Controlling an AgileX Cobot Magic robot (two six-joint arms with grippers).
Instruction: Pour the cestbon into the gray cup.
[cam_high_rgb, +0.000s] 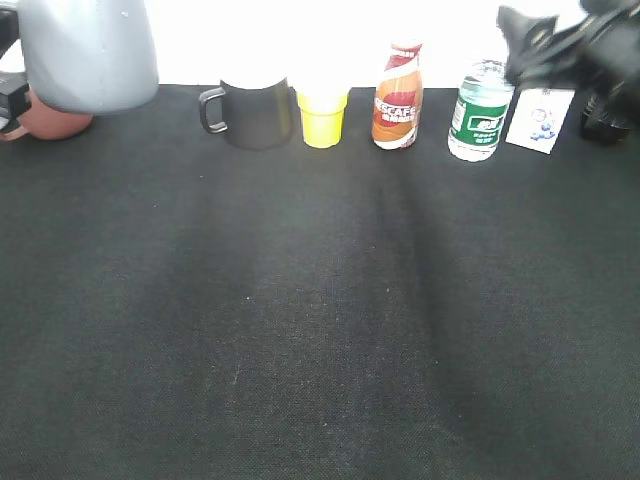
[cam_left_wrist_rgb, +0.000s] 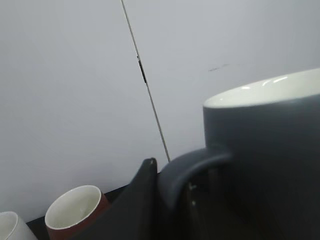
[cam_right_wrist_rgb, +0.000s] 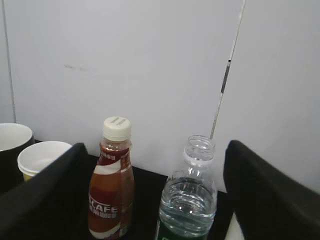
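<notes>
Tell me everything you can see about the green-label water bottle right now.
The cestbon is a small clear plastic bottle with a green wrap label bearing white marks. It stands upright at the back of the black table, between the orange-brown Nescafe bottle and a small white card. Its cap is off, the threaded neck open, and water fills it to the shoulder. The right gripper is open, one finger on either side of it, not visibly touching.

Pretty plain setup: a black cloth-covered table with faint creases, backed right up against a pale grayish-white paneled wall with a thin vertical seam, all washed in bright, even light.
</notes>
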